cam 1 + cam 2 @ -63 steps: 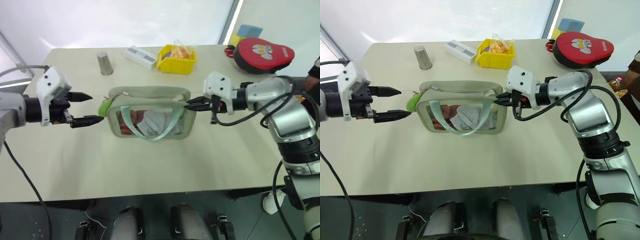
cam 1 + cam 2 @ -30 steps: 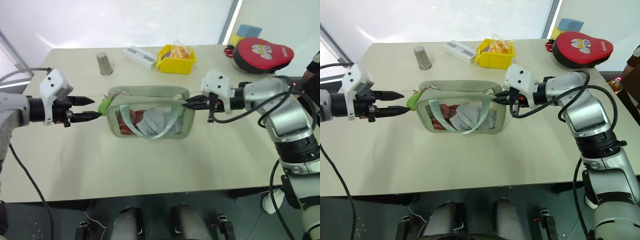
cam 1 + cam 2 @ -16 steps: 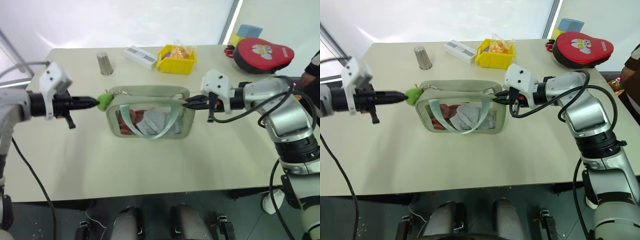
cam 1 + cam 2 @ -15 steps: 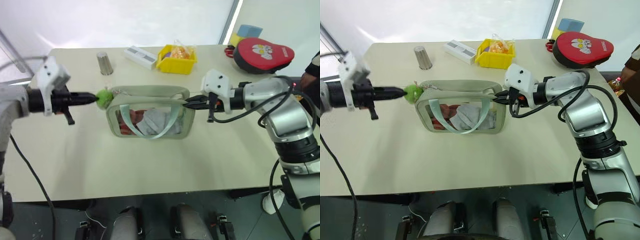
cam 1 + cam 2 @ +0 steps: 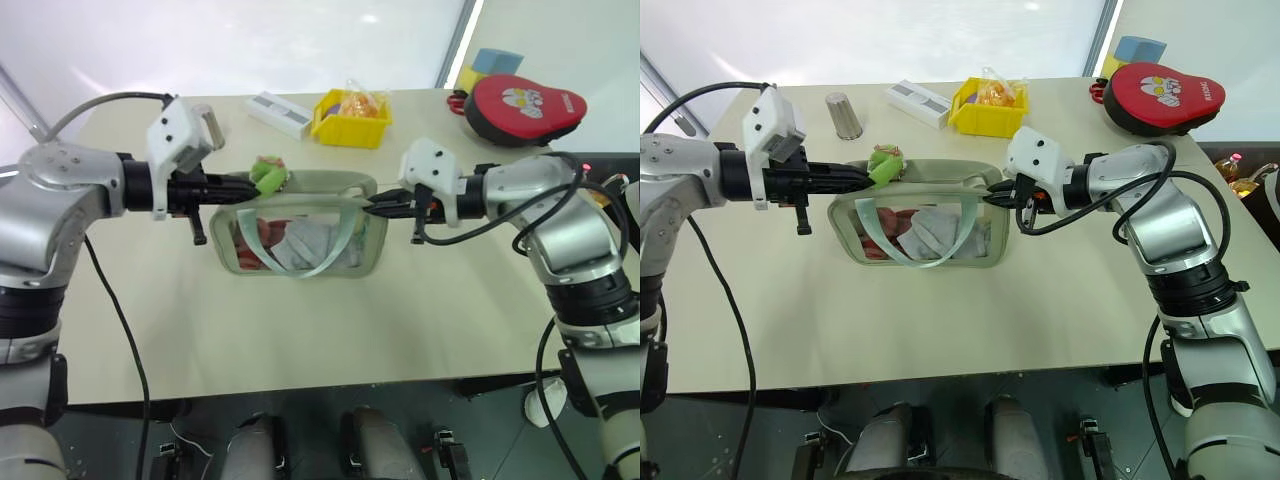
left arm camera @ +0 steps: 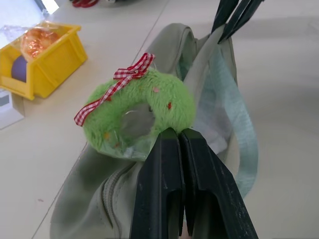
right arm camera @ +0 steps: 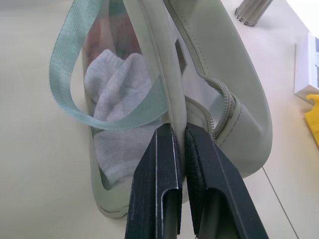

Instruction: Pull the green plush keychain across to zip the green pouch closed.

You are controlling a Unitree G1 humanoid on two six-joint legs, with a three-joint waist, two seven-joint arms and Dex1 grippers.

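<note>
A: Pinching only the fuzzy rim of the green plush keychain [image 6: 133, 114], our left end effector [image 5: 245, 184] risked slipping off mid-pull.

B: Agreed. Our right end effector [image 5: 990, 199] clamped the green pouch [image 5: 300, 232] end; the pouch lay lengthwise between us on the counter [image 5: 300, 330], keychain above its left end.

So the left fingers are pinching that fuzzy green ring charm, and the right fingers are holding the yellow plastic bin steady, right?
Not quite. The right fingers are shut on the end of the pale sage-green fabric pouch, as the right wrist view shows. The yellow plastic bin sits untouched farther back on the table. The left fingers do pinch the fuzzy lime-green ring charm.
</note>
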